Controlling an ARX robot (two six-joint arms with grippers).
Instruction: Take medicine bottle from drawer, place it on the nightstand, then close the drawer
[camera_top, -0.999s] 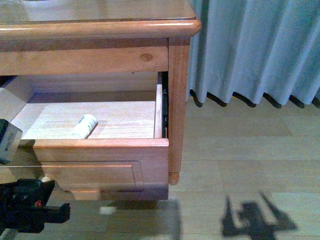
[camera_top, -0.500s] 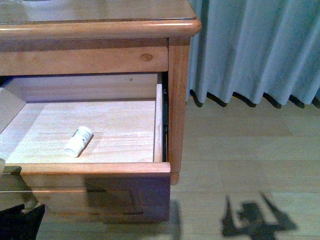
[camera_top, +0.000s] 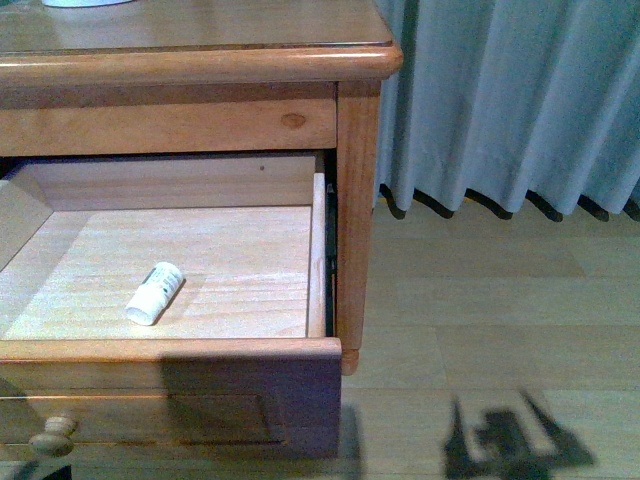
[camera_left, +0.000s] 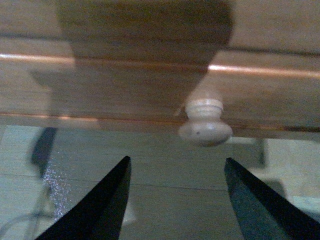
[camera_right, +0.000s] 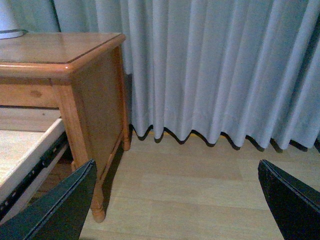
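Left jaws: the left gripper (camera_left: 176, 162) is seen spread wide and empty, its two dark fingers pointed at the drawer front with nothing held between them.
Right jaws: the right gripper (camera_right: 176, 165) is likewise held wide apart and empty, turned toward the curtain (camera_right: 215, 70) and the side of the nightstand, well apart from the bottle.
Knob: the round wooden knob (camera_left: 205, 125) is shown just beyond the left fingertips, not touched and not enclosed by them.
Medicine bottle: the medicine bottle (camera_top: 154, 293) is pictured lying on its side on the pale floor of the drawer, toward the front, clear of the walls.
Drawer: the drawer (camera_top: 170, 350) is pulled well out, its interior fully exposed to the front camera.
Nightstand: the top of the nightstand (camera_top: 200, 60) carries no bottle; only the edge of a white object (camera_top: 85, 3) is caught at the frame's upper edge.
Done: the opening can be judged complete.
Left to do: the bottle has not yet been picked up, so the lift, the placing on top and the closing of the drawer are all judged outstanding.
Next call: a reach down into the drawer is likely required, with the jaws narrowed across the bottle's width.
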